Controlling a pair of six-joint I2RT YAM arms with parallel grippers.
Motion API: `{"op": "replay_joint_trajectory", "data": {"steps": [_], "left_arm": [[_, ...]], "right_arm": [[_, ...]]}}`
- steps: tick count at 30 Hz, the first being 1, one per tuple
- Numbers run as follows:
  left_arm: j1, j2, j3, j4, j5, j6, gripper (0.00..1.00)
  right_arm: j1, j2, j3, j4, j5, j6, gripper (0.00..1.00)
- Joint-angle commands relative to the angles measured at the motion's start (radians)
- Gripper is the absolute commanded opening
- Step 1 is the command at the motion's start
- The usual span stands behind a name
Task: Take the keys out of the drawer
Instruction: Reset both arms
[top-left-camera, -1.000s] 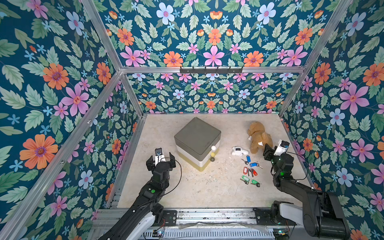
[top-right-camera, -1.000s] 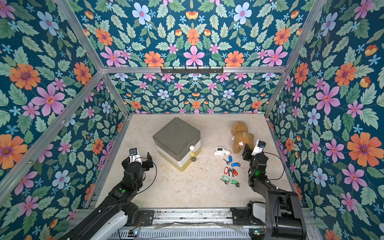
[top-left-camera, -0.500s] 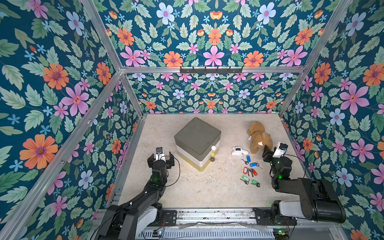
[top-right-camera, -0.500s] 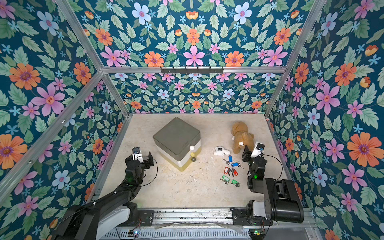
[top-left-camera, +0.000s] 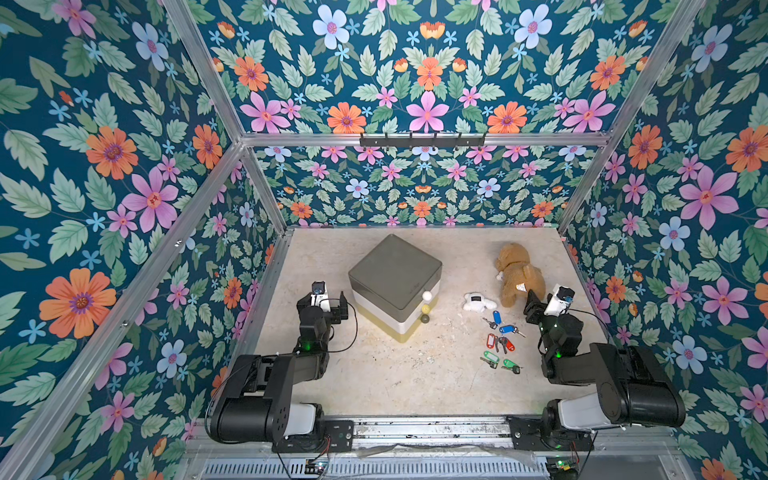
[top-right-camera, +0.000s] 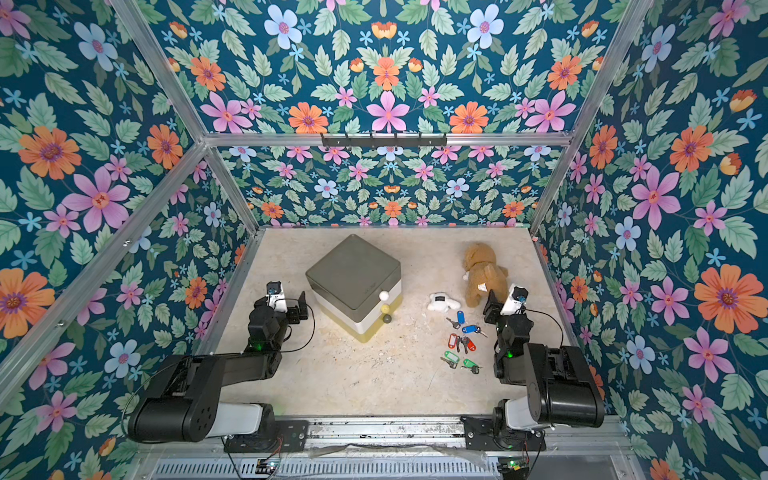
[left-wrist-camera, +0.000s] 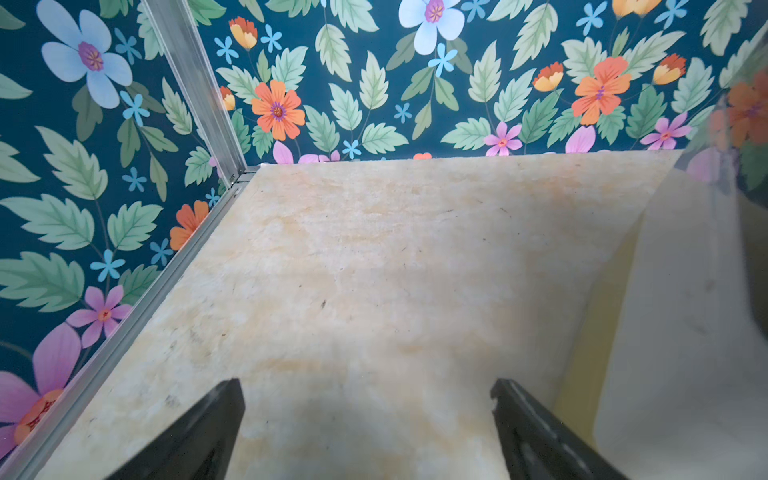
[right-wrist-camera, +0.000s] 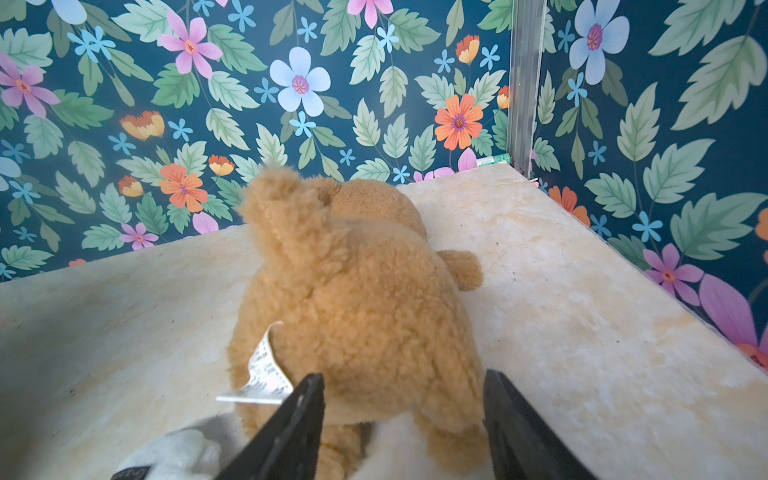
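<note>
Desk edges: the desk (top-left-camera: 374, 386) is shut in by floral walls (top-left-camera: 124, 174) on the left, far and right sides. A metal rail (top-left-camera: 415, 430) runs along the near edge, and both arm bases are fixed on it.
Open room: a wide bare patch is left between the two arms, near the rail. A bare strip is seen between the drawer box (top-left-camera: 395, 272) and the left wall.
Drawer box: it is set left of centre, turned corner-on. Its three knobs (top-left-camera: 425, 308) are stacked at the near right corner, and the drawers look pushed in.
Keys: the keys (top-left-camera: 500, 340) (top-right-camera: 462, 345) lie out on the desk, between the drawer box and the right arm and just in front of the white plush (top-left-camera: 478, 301).
Key looks: six small metal keys are seen in both top views, each with an oblong tag. The two blue are farthest, the two red in the middle, the two green nearest the rail.
Bear: the bear (right-wrist-camera: 353, 299) stands by the right wall, its back to the right tool (right-wrist-camera: 403, 395).
Right tool: it is released, with jaws apart and the tips just beside the bear's rear. No clamping is seen.
Left tool: the left tool (left-wrist-camera: 368, 399) is released, with jaws apart over bare desk beside the drawer box.
</note>
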Motion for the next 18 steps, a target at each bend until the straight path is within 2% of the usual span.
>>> {"op": "replay_joint_trajectory", "data": {"steps": [1,9,14,18], "left_arm": [[0.019,0.040,-0.002,0.109,0.076,0.035,0.99],[0.071,0.194,-0.007,0.276,0.118,0.000,0.99],[0.096,0.196,0.053,0.159,0.102,-0.042,0.99],[0.105,0.196,0.059,0.152,0.107,-0.051,0.99]], "right_arm": [[0.001,0.001,0.001,0.047,0.000,-0.008,0.65],[0.002,0.001,0.001,0.047,0.000,-0.008,0.73],[0.001,0.001,0.003,0.047,0.000,-0.008,0.78],[0.001,0.001,0.002,0.046,0.000,-0.008,0.82]]}}
